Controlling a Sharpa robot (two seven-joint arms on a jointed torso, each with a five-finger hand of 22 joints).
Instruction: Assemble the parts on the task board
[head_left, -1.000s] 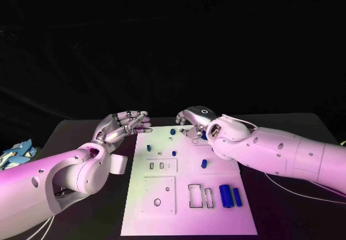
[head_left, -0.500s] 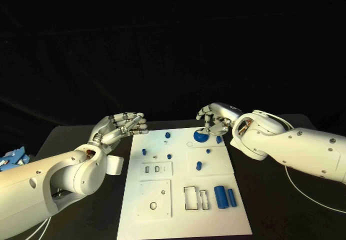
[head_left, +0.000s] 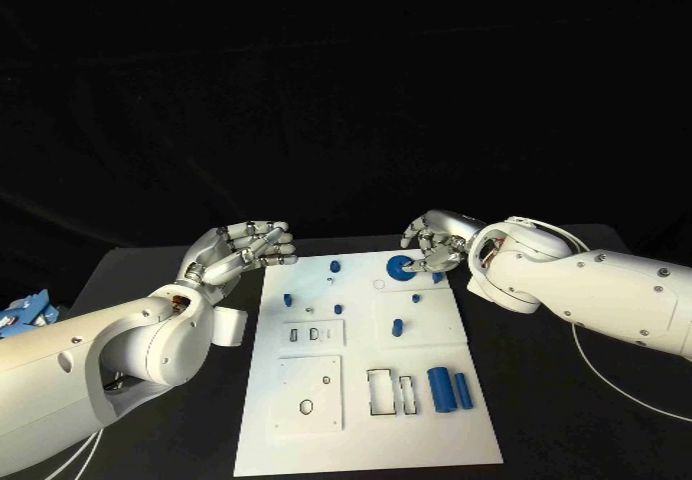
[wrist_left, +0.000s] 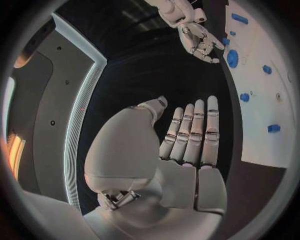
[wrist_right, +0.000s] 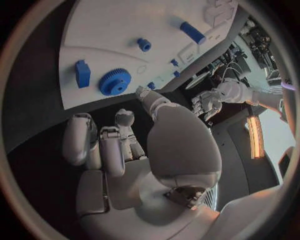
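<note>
Black table (head_left: 159, 270) flanks the task board (head_left: 361, 440); left hand (head_left: 238, 250) empty off its edge, right hand (head_left: 437, 246) empty by the blue gear (head_left: 402, 267).

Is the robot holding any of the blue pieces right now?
No. The right robot hand hovers just beside the blue gear lying on the task board, and the left robot hand is empty, fingers straight.

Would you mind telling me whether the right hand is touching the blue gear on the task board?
Apart. In the right wrist view the blue gear lies flat on the task board, with bare white board between it and the fingertips of the right hand.
</note>
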